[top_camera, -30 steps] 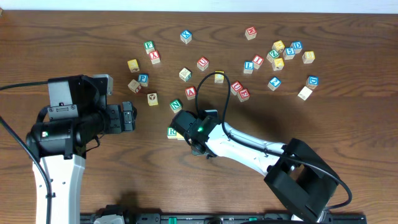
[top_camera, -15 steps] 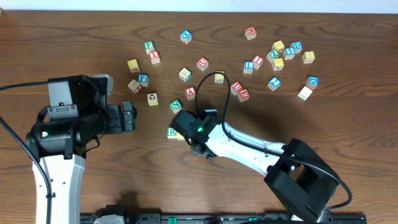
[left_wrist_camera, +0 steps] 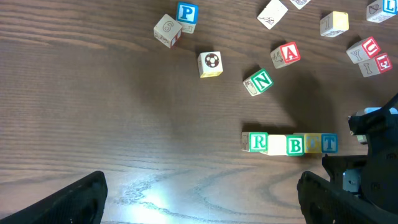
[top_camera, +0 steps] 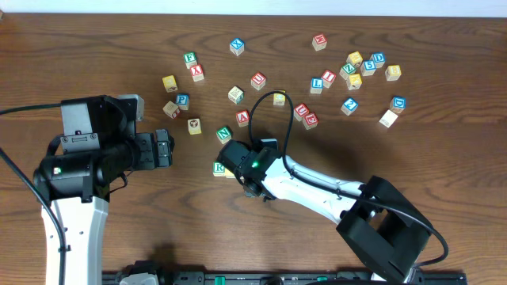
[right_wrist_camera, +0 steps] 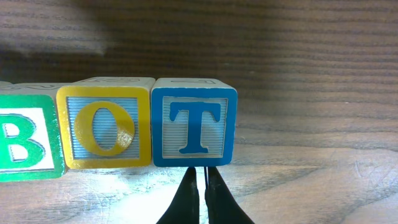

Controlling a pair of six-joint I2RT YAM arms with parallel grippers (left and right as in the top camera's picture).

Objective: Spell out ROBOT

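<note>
The row of cubes [left_wrist_camera: 292,144] lies flat on the bench [left_wrist_camera: 93,112], near the middle and toward its front edge. In the left wrist view it reads, from left to right, green R cube [left_wrist_camera: 257,142], pale cube [left_wrist_camera: 277,144] whose upper face looks blank from that angle, green B cube [left_wrist_camera: 295,145], yellow O cube [left_wrist_camera: 311,144] and blue T cube [left_wrist_camera: 328,144]. The five sit side by side with faces touching, in a straight line. The right wrist view confirms the B, O and T in close contact, letters upright to that camera. From overhead only the R cube and part of the pale cube show; the remainder is hidden beneath the right arm. The right tool [right_wrist_camera: 199,186] is fully closed, its two fingertips pressed together and empty. The tips sit just at the lower front edge of the T cube; contact cannot be confirmed. The left tool [left_wrist_camera: 202,180] stands wide open and holds nothing, hovering well to the left of the row. Loose cubes lie beyond the row: a green N cube [left_wrist_camera: 258,81] nearest, then a red A cube [left_wrist_camera: 285,53], a soccer-ball cube [left_wrist_camera: 210,63] and a blue P cube [left_wrist_camera: 186,13], all apart from the row.
</note>
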